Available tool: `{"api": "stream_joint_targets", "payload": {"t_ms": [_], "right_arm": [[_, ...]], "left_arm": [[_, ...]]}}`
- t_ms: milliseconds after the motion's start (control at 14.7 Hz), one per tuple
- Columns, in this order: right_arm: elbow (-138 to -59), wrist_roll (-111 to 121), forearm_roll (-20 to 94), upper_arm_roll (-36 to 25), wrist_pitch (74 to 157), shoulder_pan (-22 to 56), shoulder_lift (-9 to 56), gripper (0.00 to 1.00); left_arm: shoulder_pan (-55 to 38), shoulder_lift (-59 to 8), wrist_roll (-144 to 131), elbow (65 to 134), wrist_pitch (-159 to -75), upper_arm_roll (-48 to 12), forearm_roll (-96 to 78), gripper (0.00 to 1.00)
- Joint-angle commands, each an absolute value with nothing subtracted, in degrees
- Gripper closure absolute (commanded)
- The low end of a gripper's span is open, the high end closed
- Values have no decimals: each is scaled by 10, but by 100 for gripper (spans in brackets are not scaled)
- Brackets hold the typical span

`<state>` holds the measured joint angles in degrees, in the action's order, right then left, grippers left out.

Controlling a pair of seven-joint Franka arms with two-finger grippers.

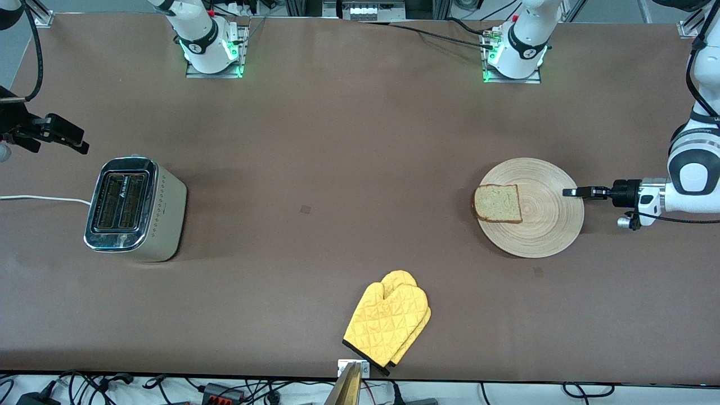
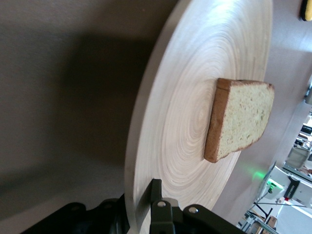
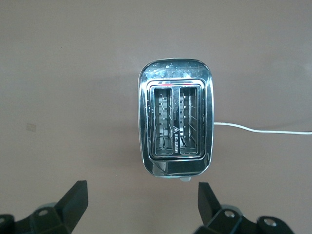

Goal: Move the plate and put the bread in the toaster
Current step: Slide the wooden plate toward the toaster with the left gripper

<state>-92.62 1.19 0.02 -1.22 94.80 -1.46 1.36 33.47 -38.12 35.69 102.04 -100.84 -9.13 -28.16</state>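
Mitt [image 1: 388, 323]: yellow, nearest cam, untouched.
Plate [image 1: 540, 216]: toward L arm's end of table; bread [image 1: 497, 203] lies on its toaster-side edge.
L gripper [image 1: 569, 192]: pinched onto plate rim, side away from bread.
Toaster [image 1: 135, 209]: well apart, toward R arm's end, slots up.
R gripper [image 3: 142, 197]: fingers apart, waits above toaster.

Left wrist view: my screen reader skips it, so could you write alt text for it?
The left gripper is shut on the rim of the round wooden plate, seen at a slant from close by. A slice of bread lies on the plate, with brown table beside it.
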Motion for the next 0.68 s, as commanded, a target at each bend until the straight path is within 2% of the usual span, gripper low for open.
{"api": "stream_joint_targets", "payload": {"t_ms": [0,205,614], "right_arm": [[-947,22,-4,-7,956,-20,-4,0],[-946,22,-5,-8,956,-20,-4,0],[-947,22,-4,-8,964,-21,-4,0]], "left_arm": [[333,-382,362,998,-968,-108,-302,100],[331,-401,395,996,-916,-120,-384,100],[235,-417,397,998,-911,-124,-474,100]]}}
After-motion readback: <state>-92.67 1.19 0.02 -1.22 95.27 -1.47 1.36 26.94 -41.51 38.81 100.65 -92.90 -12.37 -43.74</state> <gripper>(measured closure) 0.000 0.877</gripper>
